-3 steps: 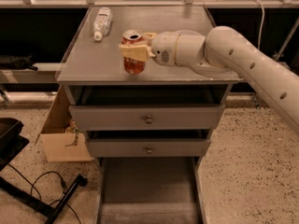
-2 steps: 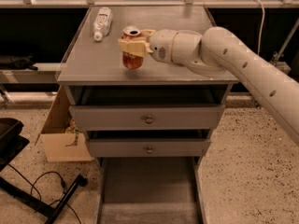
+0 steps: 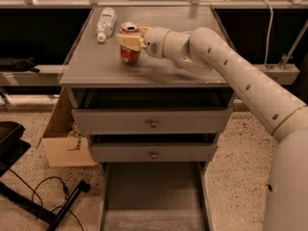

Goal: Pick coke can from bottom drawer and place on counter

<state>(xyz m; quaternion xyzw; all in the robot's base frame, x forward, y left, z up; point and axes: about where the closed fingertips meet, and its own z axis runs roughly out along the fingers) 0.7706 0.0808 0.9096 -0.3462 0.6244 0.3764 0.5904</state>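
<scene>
gripper (image 3: 129,36) over counter (image 3: 163,72) | fingers (image 3: 126,41) clamped on coke can (image 3: 129,56) | can upright, seemingly touching counter

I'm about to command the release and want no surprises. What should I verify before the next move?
1. Gripper at the counter's front left, fingers shut on the coke can: ok.
2. Coke can upright: ok.
3. Can's base resting on the counter: cannot tell.
4. Can apart from the white bottle lying behind it: ok.
5. Can well inside the counter's edges: ok.
6. Bottom drawer open, can out of it: ok.
</scene>
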